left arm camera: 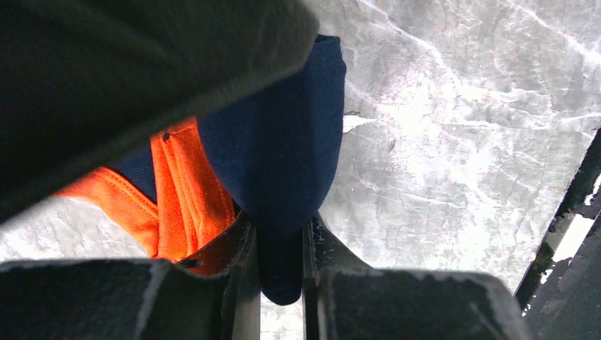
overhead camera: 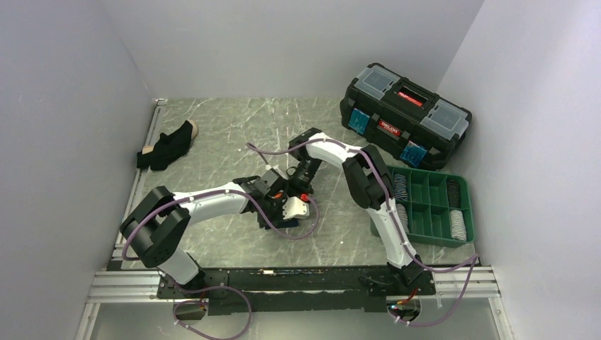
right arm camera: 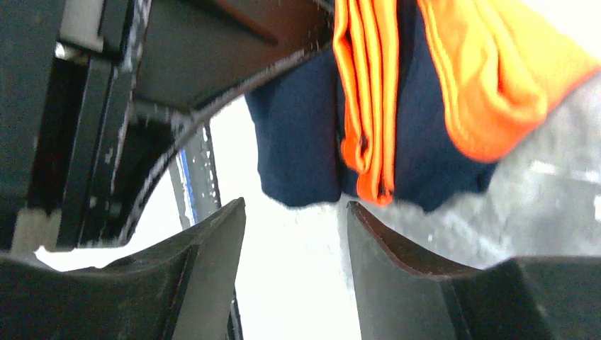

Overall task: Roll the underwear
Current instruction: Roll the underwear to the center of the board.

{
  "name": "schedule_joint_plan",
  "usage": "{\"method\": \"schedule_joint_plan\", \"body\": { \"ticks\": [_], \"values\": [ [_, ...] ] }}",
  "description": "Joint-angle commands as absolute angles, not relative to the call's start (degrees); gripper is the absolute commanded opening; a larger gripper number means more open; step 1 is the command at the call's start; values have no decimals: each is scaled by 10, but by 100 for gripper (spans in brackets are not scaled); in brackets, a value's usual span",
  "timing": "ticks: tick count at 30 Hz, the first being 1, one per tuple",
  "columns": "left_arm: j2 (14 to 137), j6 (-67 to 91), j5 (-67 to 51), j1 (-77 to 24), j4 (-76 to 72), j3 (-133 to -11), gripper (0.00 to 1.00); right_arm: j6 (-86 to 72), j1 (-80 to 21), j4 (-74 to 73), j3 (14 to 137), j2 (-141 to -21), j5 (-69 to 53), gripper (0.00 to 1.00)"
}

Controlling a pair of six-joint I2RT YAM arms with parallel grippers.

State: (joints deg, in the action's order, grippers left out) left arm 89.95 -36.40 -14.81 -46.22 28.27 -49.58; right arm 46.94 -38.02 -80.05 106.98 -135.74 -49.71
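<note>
The underwear [left arm camera: 283,142] is mostly hidden under the arms from above. The left gripper [left arm camera: 278,234] pinches it; the right gripper [right arm camera: 294,212] is spread. One black pair [overhead camera: 169,144] lies apart.

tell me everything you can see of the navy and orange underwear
The navy underwear is soft knit cloth with bright orange stitched bands, bunched into folded layers. The left gripper pinches one navy fold in its jaws over the marble-look table. The right gripper stands open just short of it, not touching.
</note>
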Motion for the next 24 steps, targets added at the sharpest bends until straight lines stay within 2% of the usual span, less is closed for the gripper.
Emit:
{"method": "schedule_joint_plan", "body": {
  "ticks": [1,5,10,18,24],
  "values": [
    [923,-372,-171,-459,299,-472,0,479,-354,-794,1041,-1292,-471,57],
    [931,-376,-211,-430,326,-487,0,463,-329,-760,989,-1236,-461,56],
    [977,-395,-318,-366,410,-543,0,405,-292,-670,922,-1156,-442,56],
    [1110,-466,-443,-274,573,-670,0,319,-259,-529,830,-1040,-404,56],
    [1239,-527,-514,-222,700,-762,0,318,-287,-449,767,-955,-388,57]
  ]
}}
